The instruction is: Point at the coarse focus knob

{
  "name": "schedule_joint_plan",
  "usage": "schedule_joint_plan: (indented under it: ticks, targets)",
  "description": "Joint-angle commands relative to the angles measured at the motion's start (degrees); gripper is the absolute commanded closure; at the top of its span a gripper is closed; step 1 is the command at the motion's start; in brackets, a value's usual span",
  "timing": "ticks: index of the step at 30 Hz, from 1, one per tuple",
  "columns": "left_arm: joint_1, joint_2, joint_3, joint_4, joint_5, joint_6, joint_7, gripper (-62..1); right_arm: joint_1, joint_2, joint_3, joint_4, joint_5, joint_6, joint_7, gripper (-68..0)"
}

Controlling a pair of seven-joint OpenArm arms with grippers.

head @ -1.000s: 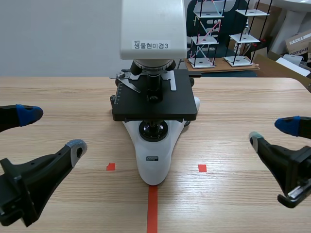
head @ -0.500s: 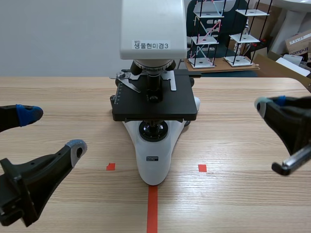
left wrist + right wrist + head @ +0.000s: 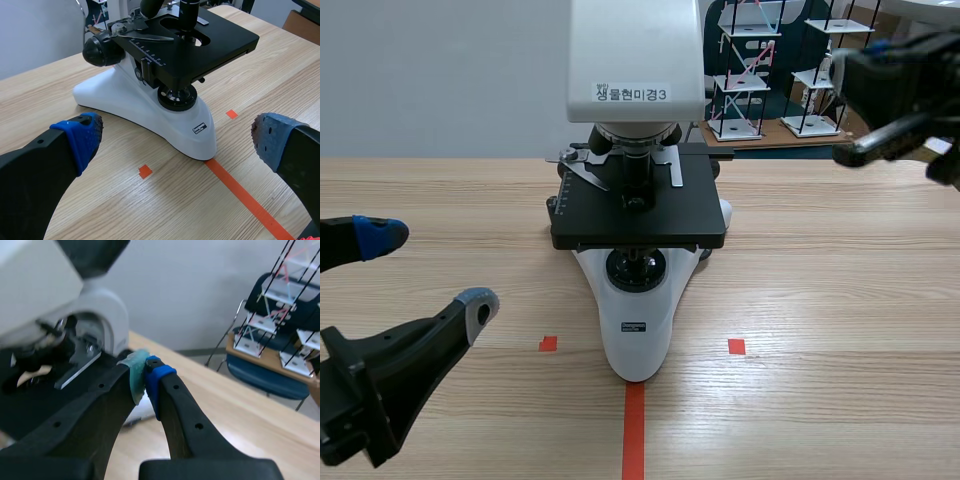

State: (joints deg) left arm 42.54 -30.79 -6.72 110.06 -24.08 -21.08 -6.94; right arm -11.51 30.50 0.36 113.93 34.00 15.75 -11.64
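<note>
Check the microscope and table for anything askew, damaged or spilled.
Nothing stands out. The microscope stands upright on the table, stage level, no spill or damage visible. The left gripper and right gripper are clear of it.

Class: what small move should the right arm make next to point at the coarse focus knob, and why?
Probably lower the right claw toward the microscope's right side. It is shut, ready to point, but hangs high and well apart from what looks like the knob beside the stage.
</note>
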Motion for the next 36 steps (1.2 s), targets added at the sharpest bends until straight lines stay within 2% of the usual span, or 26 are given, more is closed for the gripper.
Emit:
schedule_joint_plan:
  ticks: [1,7,10,14,16,22,28,36]
  targets:
    - [0.44,0.28,-0.37,0.26,-0.57,-0.07,-0.79,-62.3,4.09,0.59,-1.42,-2.71,1.73,0.09,-1.29,-0.2]
    - [0.44,0.28,-0.37,0.26,-0.57,-0.07,-0.79,-62.3,17.44,0.55,-8.92,-16.79,2.73,0.11,-4.13,-0.2]
    - [0.44,0.28,-0.37,0.26,-0.57,-0.07,-0.79,-62.3,23.19,0.26,-11.39,-23.5,3.89,1.03,-5.07,-0.2]
    - [0.44,0.28,-0.37,0.26,-0.57,-0.07,-0.79,-62.3,30.32,0.24,-14.49,-29.99,5.79,3.65,-6.86,-0.2]
    - [0.44,0.28,-0.37,0.26,-0.57,-0.07,-0.79,-62.3,33.68,-0.35,-15.8,-32.83,6.38,3.85,-8.22,-0.2]
    - [0.44,0.28,-0.37,0.26,-0.57,-0.07,-0.79,-62.3,41.86,-4.87,-18.36,-41.33,6.78,8.92,-15.3,-0.2]
    - [0.44,0.28,-0.37,0.26,-0.57,-0.07,-0.79,-62.3,45.0,-8.22,-20.04,-44.57,6.78,13.66,-19.47,-0.2]
    - [0.44,0.28,-0.37,0.26,-0.57,-0.09,-0.79,-62.3,45.31,-9.25,-20.63,-44.57,6.8,13.68,-19.78,-0.2]
